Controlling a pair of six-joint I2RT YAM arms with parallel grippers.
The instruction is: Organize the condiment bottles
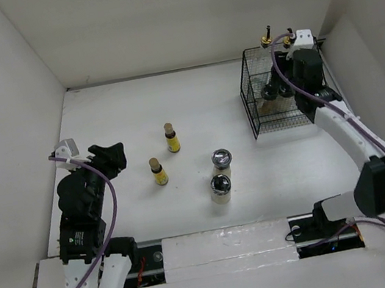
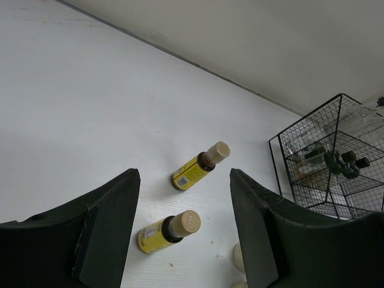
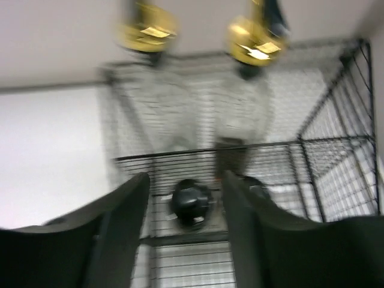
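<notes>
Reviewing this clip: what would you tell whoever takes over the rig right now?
Left end effector: open, empty, near the two yellow bottles.
Right end effector: open, empty, above the wire basket, over a black-lidded jar.
Done: two gold-spouted cruets and that jar are in the basket.
Remaining: both yellow bottles and two silver-lidded jars stand loose on the table.

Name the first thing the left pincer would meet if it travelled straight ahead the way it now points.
Probably the nearer yellow bottle, framed in the wrist view between the fingers of the open left pincer; the second yellow bottle stands beyond it. Depth is unclear, so it might pass beside.
</notes>
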